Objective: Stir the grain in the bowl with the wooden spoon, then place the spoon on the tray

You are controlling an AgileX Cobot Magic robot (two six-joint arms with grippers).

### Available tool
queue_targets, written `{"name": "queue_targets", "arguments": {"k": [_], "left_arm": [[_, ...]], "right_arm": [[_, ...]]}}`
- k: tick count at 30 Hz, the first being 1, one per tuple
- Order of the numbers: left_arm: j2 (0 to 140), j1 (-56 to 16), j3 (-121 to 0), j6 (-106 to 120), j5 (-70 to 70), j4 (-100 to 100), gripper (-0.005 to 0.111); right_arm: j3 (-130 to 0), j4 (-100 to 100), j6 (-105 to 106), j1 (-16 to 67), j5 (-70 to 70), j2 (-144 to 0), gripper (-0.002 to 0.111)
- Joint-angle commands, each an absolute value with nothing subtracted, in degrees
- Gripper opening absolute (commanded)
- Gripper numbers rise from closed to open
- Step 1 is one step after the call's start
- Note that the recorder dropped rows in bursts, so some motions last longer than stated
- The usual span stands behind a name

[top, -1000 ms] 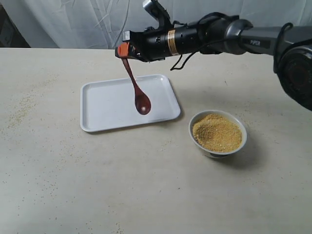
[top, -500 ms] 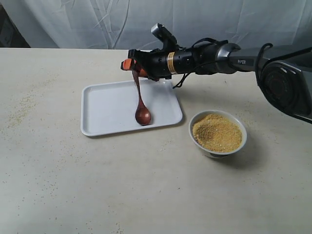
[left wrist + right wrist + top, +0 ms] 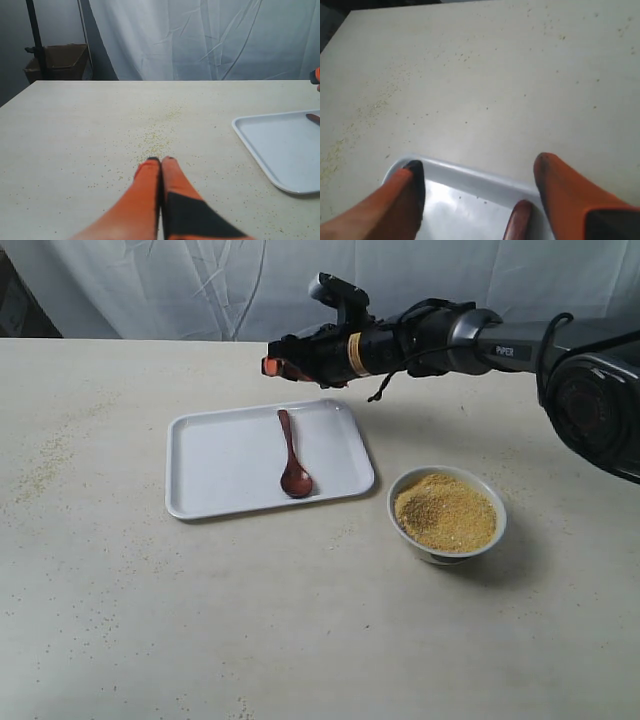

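Observation:
The dark reddish-brown wooden spoon [image 3: 290, 456] lies flat on the white tray [image 3: 215, 465], handle pointing to the far rim. My right gripper [image 3: 272, 367] hovers open above the tray's far edge, apart from the spoon. In the right wrist view the gripper [image 3: 477, 167] shows its orange fingers spread over the tray rim [image 3: 470, 176], with the spoon's handle end [image 3: 517, 220] below. The white bowl [image 3: 447, 515] holds a heap of golden grain [image 3: 445, 510], right of the tray. My left gripper [image 3: 160, 160] is shut on nothing, high over the table; the tray corner [image 3: 280, 145] shows beside it.
Loose grains are scattered on the beige table [image 3: 60, 455] left of the tray and in front of the left gripper [image 3: 160, 135]. A white curtain hangs behind the table. A cardboard box [image 3: 57, 60] on a stand sits beyond the far table edge.
The right gripper lowered the spoon onto the tray, opened and let go, then rose slightly. The spoon went from hanging to lying flat on the tray.

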State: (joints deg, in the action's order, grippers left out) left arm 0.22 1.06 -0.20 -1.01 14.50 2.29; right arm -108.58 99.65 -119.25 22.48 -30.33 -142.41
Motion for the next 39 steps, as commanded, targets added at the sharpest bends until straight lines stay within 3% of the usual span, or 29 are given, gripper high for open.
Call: {"name": "queue_targets", "arguments": {"k": [1,5,10,18,21,23,25,29,32,39], "left_arm": [[0.0,1.3,0.0,-1.0,13.7,2.4,0.0],[0.0,1.3,0.0,-1.0,13.7,2.4,0.0],[0.0,1.3,0.0,-1.0,13.7,2.4,0.0],[0.0,1.3,0.0,-1.0,13.7,2.4,0.0],[0.0,1.3,0.0,-1.0,13.7,2.4,0.0],[0.0,1.3,0.0,-1.0,13.7,2.4,0.0],[0.0,1.3,0.0,-1.0,13.7,2.4,0.0],[0.0,1.3,0.0,-1.0,13.7,2.4,0.0],[0.0,1.3,0.0,-1.0,13.7,2.4,0.0],[0.0,1.3,0.0,-1.0,13.7,2.4,0.0]], "right_arm": [[-109.0,99.9,-121.0,22.1,-27.9,-141.2,0.061],[-109.0,99.9,-121.0,22.0,-33.1,-139.4,0.047],[-109.0,99.9,-114.9,22.0,-42.2,-135.5,-0.002],[-105.7,99.9,-115.6,22.0,-51.0,-124.7,-0.001],[-92.8,99.9,-115.2,22.0,-52.1,-115.3,-0.001],[-83.5,99.9,-111.6,21.8,-44.3,-107.9,-0.001],[-74.6,99.9,-104.6,21.8,-25.2,-99.6,-0.001],[-59.8,93.5,-86.5,21.5,34.0,-89.2,-0.001],[-59.1,71.1,-64.4,19.0,47.0,-88.7,-0.001],[-59.1,-3.2,3.0,8.9,47.9,-88.2,-0.001]]}}
